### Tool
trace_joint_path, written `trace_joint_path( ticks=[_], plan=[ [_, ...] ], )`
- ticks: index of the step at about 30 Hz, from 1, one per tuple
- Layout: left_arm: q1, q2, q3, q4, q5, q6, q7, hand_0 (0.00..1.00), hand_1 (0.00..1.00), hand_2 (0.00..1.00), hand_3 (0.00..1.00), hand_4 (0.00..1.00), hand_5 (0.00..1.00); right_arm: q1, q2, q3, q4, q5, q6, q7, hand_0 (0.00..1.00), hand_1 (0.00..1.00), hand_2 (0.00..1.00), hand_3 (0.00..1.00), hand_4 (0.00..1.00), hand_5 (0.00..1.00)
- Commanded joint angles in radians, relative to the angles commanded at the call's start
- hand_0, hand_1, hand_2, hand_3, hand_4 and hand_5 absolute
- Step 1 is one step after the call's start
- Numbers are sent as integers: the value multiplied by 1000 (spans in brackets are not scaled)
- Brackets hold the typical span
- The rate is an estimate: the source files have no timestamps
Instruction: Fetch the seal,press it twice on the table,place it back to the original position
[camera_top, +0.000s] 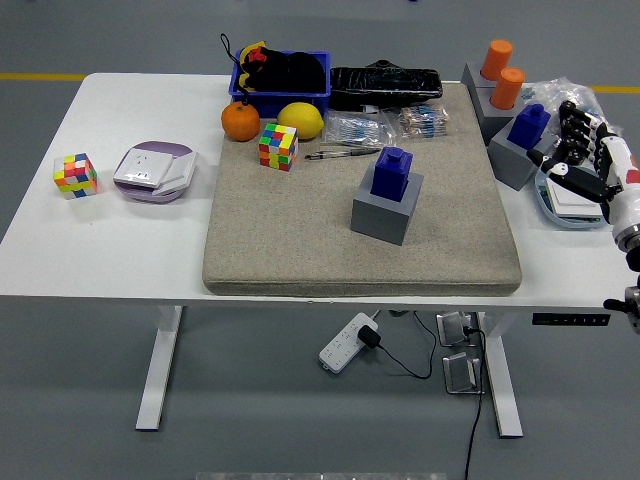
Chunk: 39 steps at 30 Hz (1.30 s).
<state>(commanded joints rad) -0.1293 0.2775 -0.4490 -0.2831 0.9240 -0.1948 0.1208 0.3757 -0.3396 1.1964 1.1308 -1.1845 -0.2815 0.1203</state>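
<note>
Right hand (588, 160) partly cut off, fingers spread

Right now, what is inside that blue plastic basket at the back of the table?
The blue plastic basket holds a heap of black items with red and yellow bits at its left end. What lies underneath the heap is covered.

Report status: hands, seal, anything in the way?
Right hand open at table's right edge, holding nothing; left hand not in view. Blue seal upright in its grey holder mid-mat, untouched. Second blue seal sits beside the hand.
</note>
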Motion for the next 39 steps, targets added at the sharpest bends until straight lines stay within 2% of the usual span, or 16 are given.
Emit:
trace_joint_path(
  ticks=[39],
  plan=[
    [0, 0, -5, 1, 2, -1, 0, 823, 789, 754, 811, 723, 371, 6, -4, 6, -7, 2, 0, 0, 917, 888, 894, 896, 998, 262]
  ],
)
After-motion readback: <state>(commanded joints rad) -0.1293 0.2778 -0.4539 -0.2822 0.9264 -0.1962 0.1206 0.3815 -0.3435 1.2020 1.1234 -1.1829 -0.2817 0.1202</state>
